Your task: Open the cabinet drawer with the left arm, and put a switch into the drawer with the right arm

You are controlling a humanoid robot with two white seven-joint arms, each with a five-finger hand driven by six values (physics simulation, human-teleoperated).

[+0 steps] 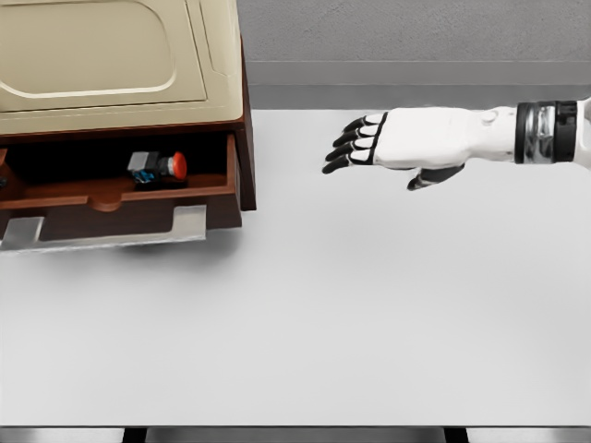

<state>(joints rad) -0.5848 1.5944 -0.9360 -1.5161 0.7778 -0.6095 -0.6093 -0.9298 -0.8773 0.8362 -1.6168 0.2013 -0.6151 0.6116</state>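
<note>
Fingers of the right hand stretch out flat and loose, holding nothing, the palm facing down and the thumb hanging below it. The hand hovers above the white table, its arm coming in from the right edge at the level of the cabinet's lower front. It sits well apart from the cabinet, with bare tabletop between the fingertips and the cabinet's side.

The cabinet stands at the upper left, a cream top panel over dark brown wood. Its drawer is pulled out toward the camera, and a pale metal handle runs along its front. Inside the drawer lies the switch, a small grey-and-black body with a red button pointing right, resting near the middle of the compartment and clear of the side walls.

The left hand does not show anywhere.

Judging from how things lie, both parts of the job look done: the drawer is open and the switch is in it, released. The step in hand seems to be the right arm clearing away from the cabinet. What remains calls for little, probably just drawing the arm back to a rest pose on its own side, keeping the open fingers well away from the drawer so nothing gets nudged.
</note>
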